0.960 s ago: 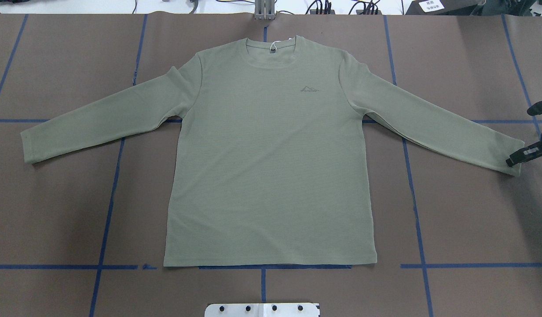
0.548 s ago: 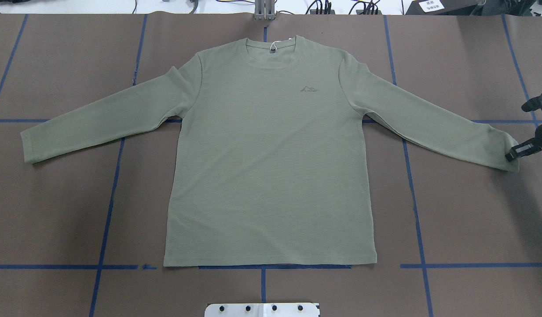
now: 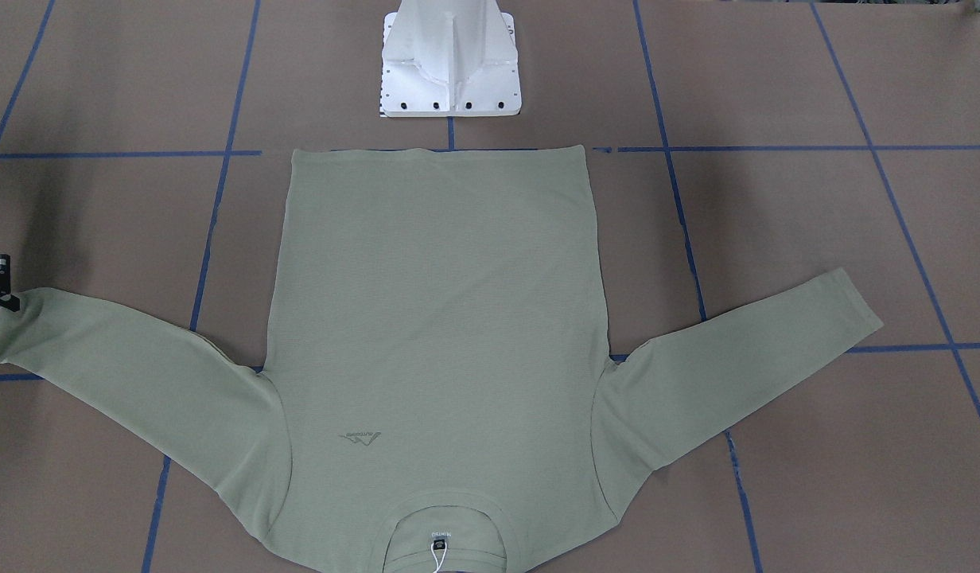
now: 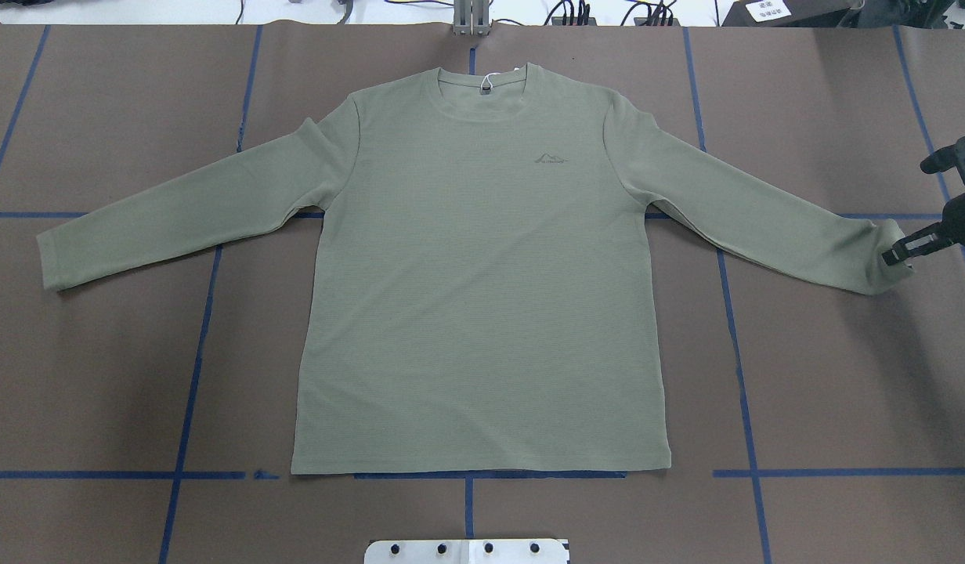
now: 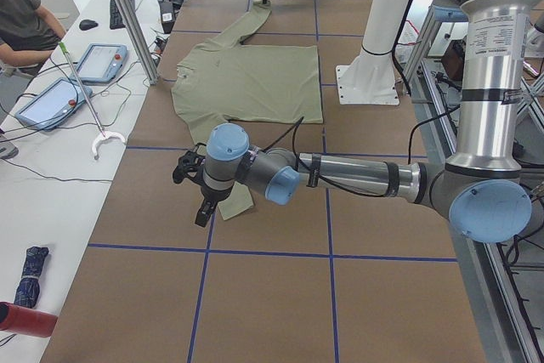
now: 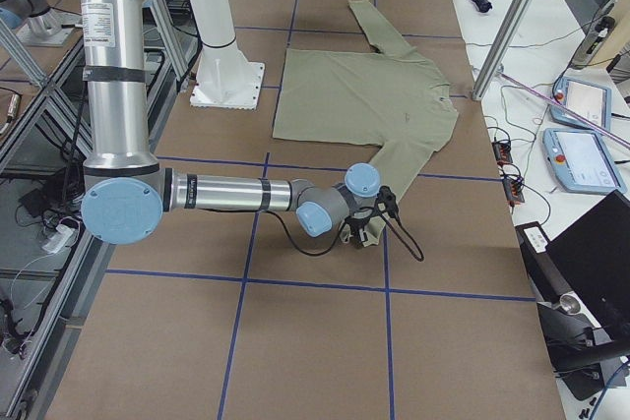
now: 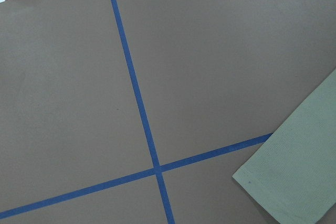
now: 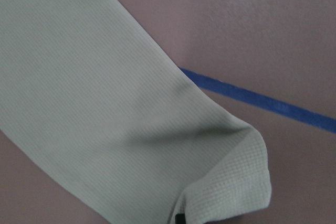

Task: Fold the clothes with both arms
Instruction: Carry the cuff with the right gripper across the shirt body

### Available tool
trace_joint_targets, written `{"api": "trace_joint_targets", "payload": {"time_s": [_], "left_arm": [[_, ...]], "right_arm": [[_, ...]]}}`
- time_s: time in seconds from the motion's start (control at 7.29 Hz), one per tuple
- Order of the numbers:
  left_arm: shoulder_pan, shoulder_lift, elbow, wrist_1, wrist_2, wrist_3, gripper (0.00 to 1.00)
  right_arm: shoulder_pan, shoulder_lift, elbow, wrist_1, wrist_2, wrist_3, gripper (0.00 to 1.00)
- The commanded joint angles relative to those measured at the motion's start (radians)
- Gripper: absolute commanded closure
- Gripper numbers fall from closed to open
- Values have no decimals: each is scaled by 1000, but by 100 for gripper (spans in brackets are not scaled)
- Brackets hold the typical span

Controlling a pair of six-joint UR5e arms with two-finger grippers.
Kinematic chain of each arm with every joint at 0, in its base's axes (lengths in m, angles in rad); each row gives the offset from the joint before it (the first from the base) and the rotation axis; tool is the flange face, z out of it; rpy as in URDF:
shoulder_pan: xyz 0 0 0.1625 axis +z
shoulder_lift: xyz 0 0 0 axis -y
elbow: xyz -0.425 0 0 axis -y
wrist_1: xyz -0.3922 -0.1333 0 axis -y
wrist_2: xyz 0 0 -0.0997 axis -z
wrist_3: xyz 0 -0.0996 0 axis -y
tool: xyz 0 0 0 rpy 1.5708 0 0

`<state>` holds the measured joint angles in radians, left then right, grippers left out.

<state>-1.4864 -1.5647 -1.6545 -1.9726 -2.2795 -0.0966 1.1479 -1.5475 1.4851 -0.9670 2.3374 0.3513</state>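
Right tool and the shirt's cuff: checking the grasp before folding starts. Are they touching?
Touching. Overhead view shows the right tool on the cuff, which is bunched and raised; right wrist view shows the cuff curled against a black fingertip.

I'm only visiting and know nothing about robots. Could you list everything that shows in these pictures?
shirt: one, pale sage green, long-sleeved, spread flat and front-up mid-table
hang tag: one, white, at the shirt's neck
table cover: one, brown, under everything
tape lines: several, blue, a grid on the cover
pedestal: one, white, beside the shirt's hem
handheld screens: two, blue-edged, on the white side bench
person: one, dark top, seated at that bench
left arm: one, grey-silver with light-blue caps, held well above the table near one cuff
left gripper: one, black, open or shut unclear
right arm: one, same colours, reaching to the other cuff
right gripper: one, black, shut on that raised cuff
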Motion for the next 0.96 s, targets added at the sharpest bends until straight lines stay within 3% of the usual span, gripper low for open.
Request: {"api": "trace_joint_targets", "payload": {"time_s": [0.0,0.27,0.69,0.82], "left_arm": [[0,0,-2,0,-2,0,0],[0,2,-5,1,-3,-2,0],[-2,3,-4,0,-3,-2,0],[0,3,-2,0,-3,0,0]], "right_arm": [[-7,108,53,-2,30,213,100],[-149,276,47,-15,16,439,100],[-322,791,2,-523,-227,462,100],[-332,890,-50,-522,-230,501,100]]}}
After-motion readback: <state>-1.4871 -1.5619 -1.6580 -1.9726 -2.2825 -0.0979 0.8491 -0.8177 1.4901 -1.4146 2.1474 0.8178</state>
